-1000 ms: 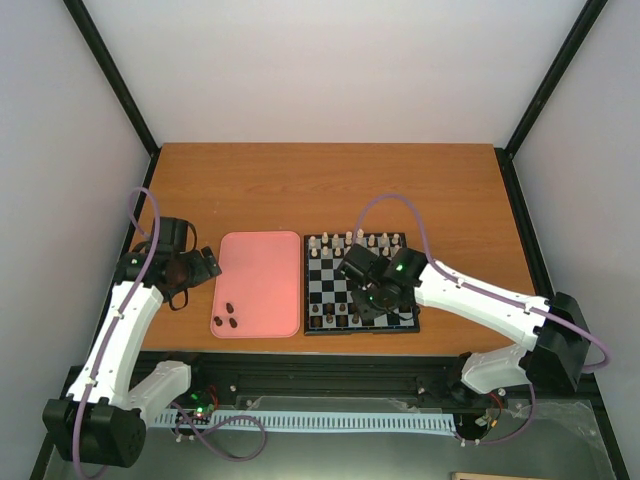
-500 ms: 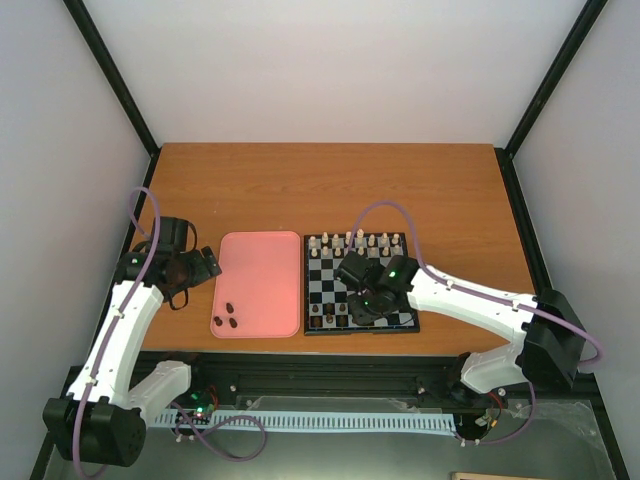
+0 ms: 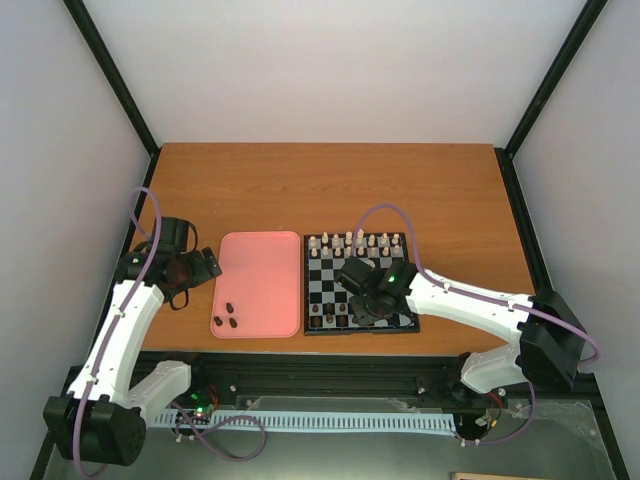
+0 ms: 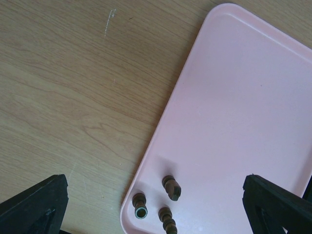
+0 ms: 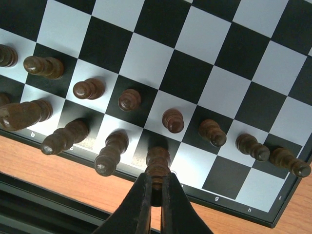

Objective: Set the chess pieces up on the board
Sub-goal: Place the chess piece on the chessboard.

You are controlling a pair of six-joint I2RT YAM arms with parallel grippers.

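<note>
1. Counts: there is one board (image 5: 195, 73), one pink tray (image 4: 234, 97) and two arms on a wooden table (image 3: 440, 190). The right wrist view shows eight dark brown chess pieces (image 5: 129, 99) in the second rank. The edge rank has four clear ones, plus a sliver cut off at the left border. Three more dark pieces (image 4: 170, 187) stand on the tray. Cream pieces (image 3: 355, 240) line the board's far side and are too small to count.
2. Right gripper (image 5: 156, 184): the jaws are nearly closed, pinching the head of the held piece (image 5: 157, 158). It is upright over an edge-rank square directly ahead of the fingertips. Whether its base touches the square cannot be told.
3. Surroundings of the right gripper: one edge-rank piece stands on the next square to the left of the held piece. A pawn occupies the square just beyond it. The board's black rim passes beneath the fingers.
4. Left gripper (image 3: 200, 267): it is spread wide and grips nothing, hovering over the tray's edge where it meets the table. The three tray pieces stand upright between its fingers (image 4: 34, 204) and near the tray's corner, apart from both fingers.
</note>
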